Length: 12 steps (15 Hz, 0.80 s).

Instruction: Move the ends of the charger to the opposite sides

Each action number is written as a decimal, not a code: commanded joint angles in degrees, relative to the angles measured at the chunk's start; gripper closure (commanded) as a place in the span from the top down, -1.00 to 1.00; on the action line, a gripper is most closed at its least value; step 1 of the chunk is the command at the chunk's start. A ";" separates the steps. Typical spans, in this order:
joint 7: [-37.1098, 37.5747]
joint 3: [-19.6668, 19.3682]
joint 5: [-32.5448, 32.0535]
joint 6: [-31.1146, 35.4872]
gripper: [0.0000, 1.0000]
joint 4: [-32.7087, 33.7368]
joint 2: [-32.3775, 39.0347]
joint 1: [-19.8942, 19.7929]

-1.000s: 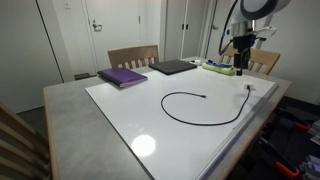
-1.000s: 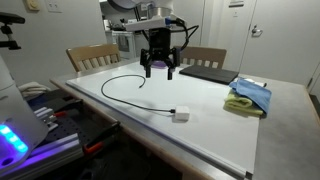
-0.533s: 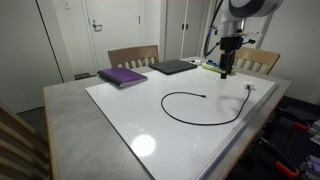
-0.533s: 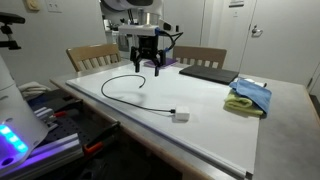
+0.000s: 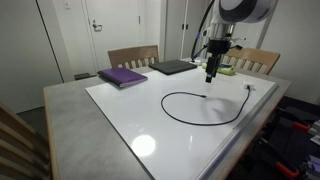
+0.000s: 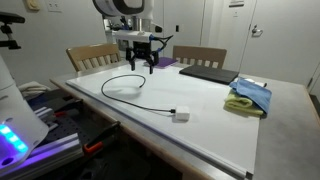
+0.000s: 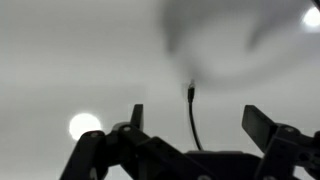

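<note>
Jaws neared tip [image 7: 190,91]; only exterior views show plug [image 6: 181,116].

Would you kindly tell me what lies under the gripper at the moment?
Below the open gripper, the wrist view shows the charger's black tip and cable lying on the white board. The gripper's body hides the cable's nearer stretch.

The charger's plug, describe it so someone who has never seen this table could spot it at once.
On the large white board covering the table, near its front edge in an exterior view, a thin black cable ends in a small white-grey boxy plug. It is the only pale block there; the cable's other end is a tiny black tip.
</note>
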 commanded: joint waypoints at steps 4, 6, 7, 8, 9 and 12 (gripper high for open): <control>-3.03 3.60 -0.84 11.48 1.00 0.56 7.07 -0.78; -2.66 3.41 -4.73 13.32 1.00 0.57 8.62 -0.57; -2.47 3.42 -6.36 13.72 1.00 0.62 9.20 -0.62; -2.43 3.46 -7.69 14.34 1.00 0.65 10.03 -0.80; -2.34 3.65 -8.65 14.62 1.00 0.75 10.59 -1.04; -0.62 2.58 -11.96 15.25 1.00 0.24 11.65 -0.30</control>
